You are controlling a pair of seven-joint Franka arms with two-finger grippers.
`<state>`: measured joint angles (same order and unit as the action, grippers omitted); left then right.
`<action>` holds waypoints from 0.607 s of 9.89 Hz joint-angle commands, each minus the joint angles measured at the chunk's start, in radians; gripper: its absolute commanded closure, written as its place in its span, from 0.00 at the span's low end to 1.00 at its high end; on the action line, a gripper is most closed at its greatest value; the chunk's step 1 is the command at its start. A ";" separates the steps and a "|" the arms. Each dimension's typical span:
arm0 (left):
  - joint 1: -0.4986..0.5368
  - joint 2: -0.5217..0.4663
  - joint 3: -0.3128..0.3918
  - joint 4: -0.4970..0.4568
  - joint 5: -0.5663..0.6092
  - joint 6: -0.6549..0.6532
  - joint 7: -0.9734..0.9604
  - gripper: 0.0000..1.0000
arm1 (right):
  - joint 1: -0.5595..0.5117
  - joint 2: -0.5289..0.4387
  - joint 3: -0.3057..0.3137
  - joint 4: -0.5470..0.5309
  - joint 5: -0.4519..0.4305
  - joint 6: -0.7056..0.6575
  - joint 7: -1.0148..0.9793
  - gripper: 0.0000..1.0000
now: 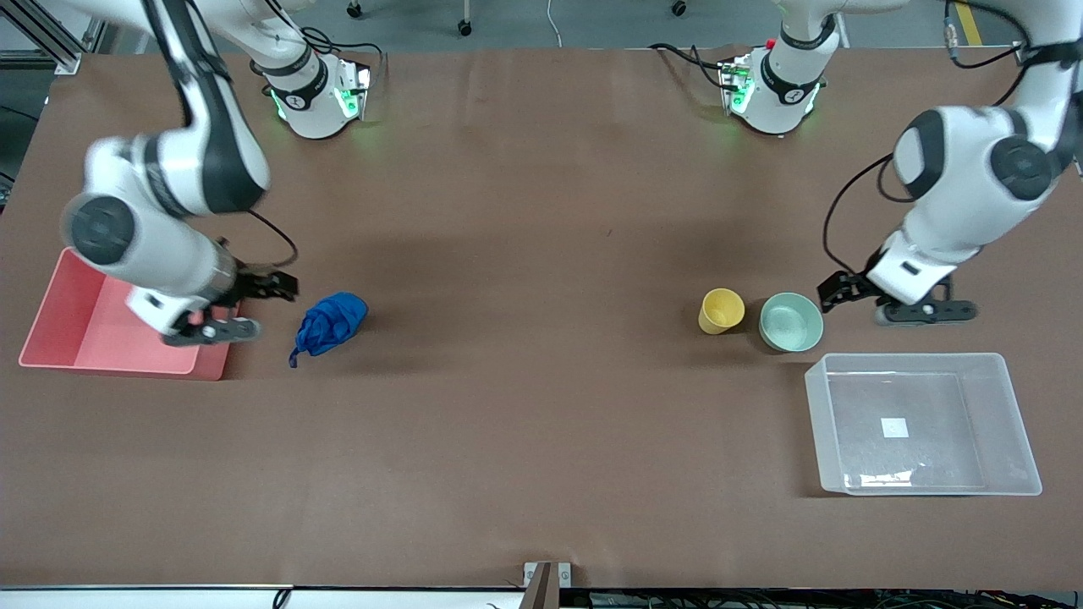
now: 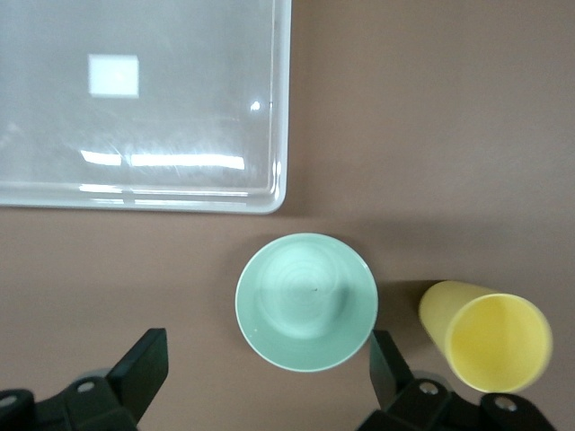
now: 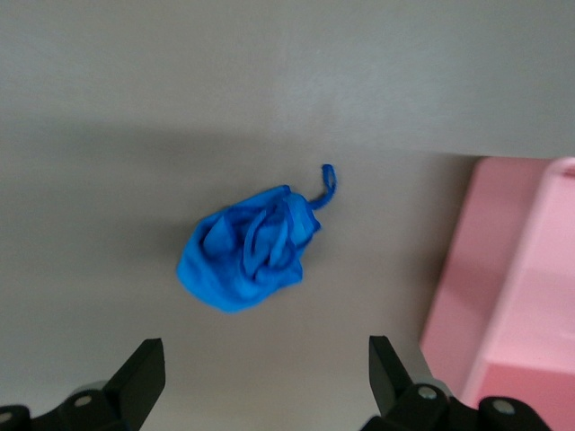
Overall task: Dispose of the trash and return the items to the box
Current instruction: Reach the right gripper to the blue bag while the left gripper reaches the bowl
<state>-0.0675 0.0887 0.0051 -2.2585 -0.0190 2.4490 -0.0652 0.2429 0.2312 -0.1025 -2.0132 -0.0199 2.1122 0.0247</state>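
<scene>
The deep-blue wad (image 1: 330, 323) lies on the brown table beside the pink bin; in the right wrist view the wad (image 3: 247, 251) shows with its small tail. My right gripper (image 1: 211, 331) hangs open and empty over the bin's edge, short of the wad, and its wrist view shows the gripper (image 3: 265, 355) with jaws wide. The yellow cup (image 1: 721, 310) and the mint-green bowl (image 1: 791, 321) stand side by side. My left gripper (image 1: 926, 311) is open and empty beside the bowl (image 2: 305, 301); its wrist view shows the gripper (image 2: 266, 355) and the cup (image 2: 485, 334). The clear box (image 1: 922, 362) is empty.
The pink bin (image 1: 85, 330) sits at the right arm's end of the table and also shows in the right wrist view (image 3: 503, 296). The clear box's rim (image 2: 280, 135) lies close to the bowl, nearer the front camera. A white sticker (image 1: 894, 427) marks its bottom.
</scene>
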 commanded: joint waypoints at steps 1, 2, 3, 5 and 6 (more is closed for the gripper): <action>0.012 0.113 0.001 -0.096 -0.012 0.202 0.016 0.02 | 0.003 0.084 -0.009 -0.111 -0.009 0.237 0.000 0.00; 0.015 0.158 0.003 -0.108 -0.012 0.258 0.016 0.02 | -0.005 0.127 -0.009 -0.122 -0.008 0.293 0.003 0.00; 0.018 0.201 0.004 -0.108 -0.012 0.292 0.016 0.03 | -0.001 0.155 -0.008 -0.162 0.003 0.386 0.010 0.00; 0.021 0.265 0.007 -0.107 -0.012 0.350 0.016 0.10 | 0.006 0.166 -0.005 -0.200 0.005 0.466 0.052 0.02; 0.021 0.282 0.007 -0.108 -0.012 0.370 -0.001 0.50 | 0.009 0.169 -0.002 -0.202 0.005 0.474 0.053 0.23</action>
<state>-0.0469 0.3218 0.0109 -2.3630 -0.0190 2.7811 -0.0653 0.2443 0.4268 -0.1083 -2.1877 -0.0192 2.5714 0.0540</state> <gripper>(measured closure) 0.097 0.031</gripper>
